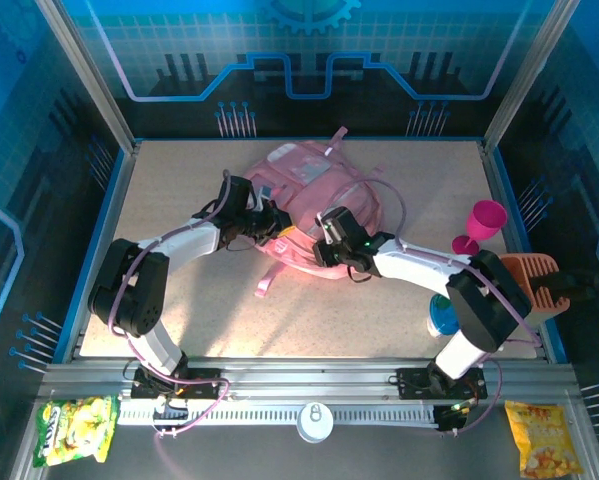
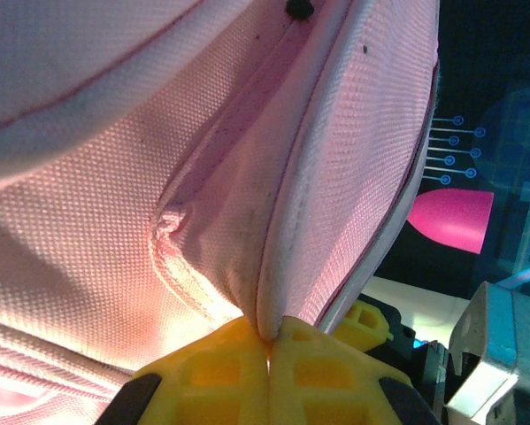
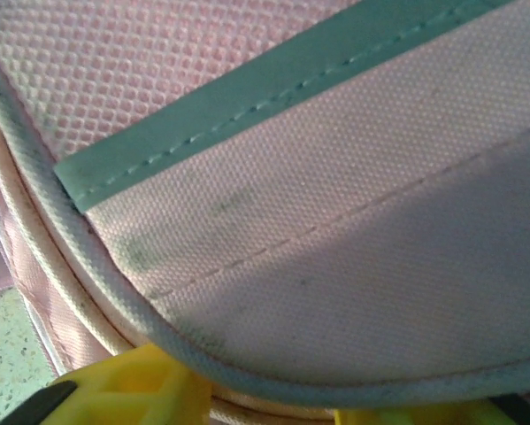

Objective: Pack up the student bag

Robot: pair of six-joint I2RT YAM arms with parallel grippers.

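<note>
1. The student bag [image 1: 304, 185] lies flat at mid-bench [image 1: 379, 310], between my two arms.
2. My left fingers [image 2: 216, 367] are closed, pinching a fold of the bag's pink fabric.
3. My right fingers [image 3: 114, 390] stand apart with the bag's piped edge across them. I cannot tell whether they grip it.

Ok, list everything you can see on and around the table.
backpack: one, pink, middle back of the table.
goblet: one, magenta, right of the backpack.
slotted holder: one, orange, table's right edge.
round item: one, blue and white, table's front right, partly hidden.
snack bag: one, yellow-green, front left below the table.
second snack bag: one, yellow, front right.
disc: one, white, front rail centre.
left gripper: one, yellow fingers, shut on backpack fabric.
right gripper: one, yellow fingers, at the backpack's piped edge.
</note>
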